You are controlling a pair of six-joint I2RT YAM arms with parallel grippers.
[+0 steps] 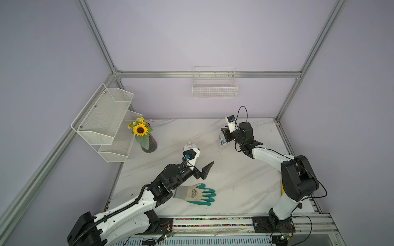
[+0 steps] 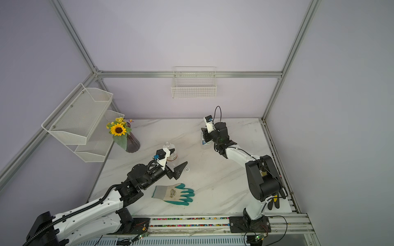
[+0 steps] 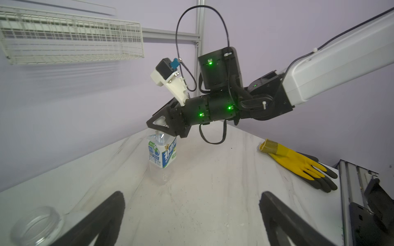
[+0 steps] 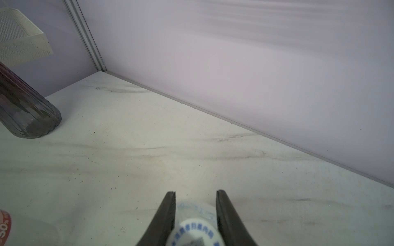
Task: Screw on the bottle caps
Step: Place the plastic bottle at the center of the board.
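The clear bottle with a blue-and-white label (image 3: 163,153) stands upright at the back right of the table (image 1: 234,181). My right gripper (image 4: 195,196) sits on top of its neck, shut on a white cap with blue print (image 4: 196,231). In both top views this gripper (image 1: 223,133) covers the bottle's top (image 1: 222,142). The other bottle (image 2: 169,149) stands mid-table with its mouth open (image 3: 36,225). My left gripper (image 2: 179,170) hovers just in front of it, open and holding nothing. A second white cap (image 2: 187,169) lies on the table beside the left fingertip.
A dark ribbed vase with a sunflower (image 1: 149,144) stands at the back left under a white mesh shelf (image 1: 106,119). A green-and-grey glove (image 1: 198,194) lies near the front. A yellow-and-black glove (image 3: 294,159) lies by the right edge. A wire basket (image 1: 214,85) hangs on the back wall.
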